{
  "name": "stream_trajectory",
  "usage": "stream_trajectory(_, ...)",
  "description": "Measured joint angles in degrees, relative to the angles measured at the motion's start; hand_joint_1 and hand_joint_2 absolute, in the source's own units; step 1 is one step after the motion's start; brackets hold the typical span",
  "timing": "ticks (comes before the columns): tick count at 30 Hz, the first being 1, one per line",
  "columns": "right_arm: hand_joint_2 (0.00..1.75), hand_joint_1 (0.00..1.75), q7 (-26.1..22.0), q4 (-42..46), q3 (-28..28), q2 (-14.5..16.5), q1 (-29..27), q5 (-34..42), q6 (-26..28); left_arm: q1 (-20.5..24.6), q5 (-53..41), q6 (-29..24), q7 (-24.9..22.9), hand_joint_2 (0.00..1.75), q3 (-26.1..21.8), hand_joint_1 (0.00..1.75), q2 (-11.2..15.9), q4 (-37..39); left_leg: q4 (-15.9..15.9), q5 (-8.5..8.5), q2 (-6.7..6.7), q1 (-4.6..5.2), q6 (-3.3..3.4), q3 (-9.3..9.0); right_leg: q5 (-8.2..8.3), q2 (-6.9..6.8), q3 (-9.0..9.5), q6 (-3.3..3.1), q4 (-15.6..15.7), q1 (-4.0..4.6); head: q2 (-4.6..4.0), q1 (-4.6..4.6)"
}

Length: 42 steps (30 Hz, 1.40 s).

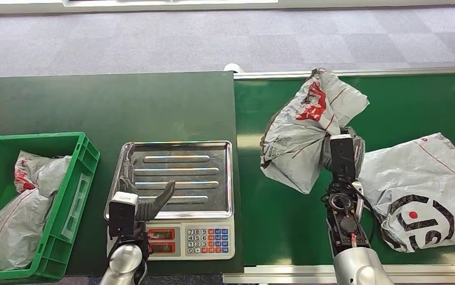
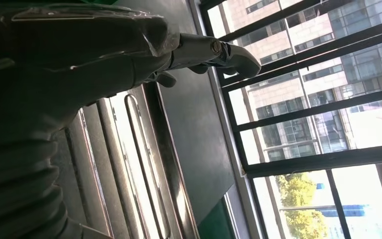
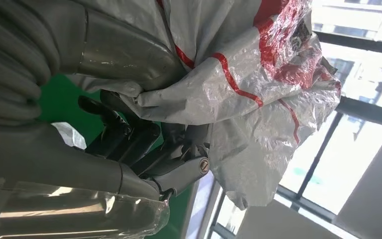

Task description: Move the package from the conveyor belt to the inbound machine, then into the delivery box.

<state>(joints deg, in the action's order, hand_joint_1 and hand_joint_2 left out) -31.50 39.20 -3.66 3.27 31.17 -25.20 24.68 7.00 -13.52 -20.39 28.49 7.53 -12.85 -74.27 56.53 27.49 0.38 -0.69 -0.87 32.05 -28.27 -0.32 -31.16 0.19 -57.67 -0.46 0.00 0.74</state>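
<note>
Right hand (image 1: 342,155) grips package (image 1: 308,127) above belt (image 1: 284,219); left hand (image 1: 145,205) spread over scale (image 1: 180,178); second package (image 1: 426,190) beside.

Right hand (image 1: 341,155) mostly buried behind held package (image 1: 305,133) in head view. Second package (image 1: 422,191) cut by right edge, crate (image 1: 64,202) by left edge. Scale (image 1: 180,196) function-key labels too small to read.

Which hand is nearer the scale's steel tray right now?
Left. The left hand hovers over the steel tray at its near left corner. The right hand is off to the side above the conveyor belt, gripping a grey package.
</note>
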Motion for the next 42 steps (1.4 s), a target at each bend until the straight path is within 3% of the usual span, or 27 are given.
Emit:
stream_trajectory(17, 1.75, 1.75, -7.0, 10.0, -0.9, 1.6, -3.1, 4.1, 4.3, 0.4, 0.7, -1.2, 2.2, 1.75, 1.0, 0.0, -0.2, 0.3, 0.0, 0.0, 0.0, 0.0, 0.0, 0.0, 0.0, 0.0, 0.01, 0.0, 0.0, 0.0, 0.0, 0.01)
stream_trajectory(31, 1.75, 1.75, -8.6, 23.6, 6.6, 3.2, -7.7, 0.1, 8.9, 0.1, 0.1, -1.0, 2.4, 1.75, 0.5, 0.0, -0.3, -1.2, 0.0, 0.0, 0.0, 0.0, 0.0, 0.0, 0.0, 0.0, 0.02, 0.0, 0.0, 0.0, 0.0, 0.01)
stream_trajectory(42, 1.75, 1.75, -8.6, 26.9, 10.6, 3.6, -9.0, -2.8, 9.4, -0.3, -0.2, -0.9, 2.4, 1.75, -0.2, 0.0, -0.4, -2.4, 0.0, 0.0, 0.0, 0.0, 0.0, 0.0, 0.0, 0.0, 0.02, 0.0, 0.0, 0.0, 0.0, 0.0)
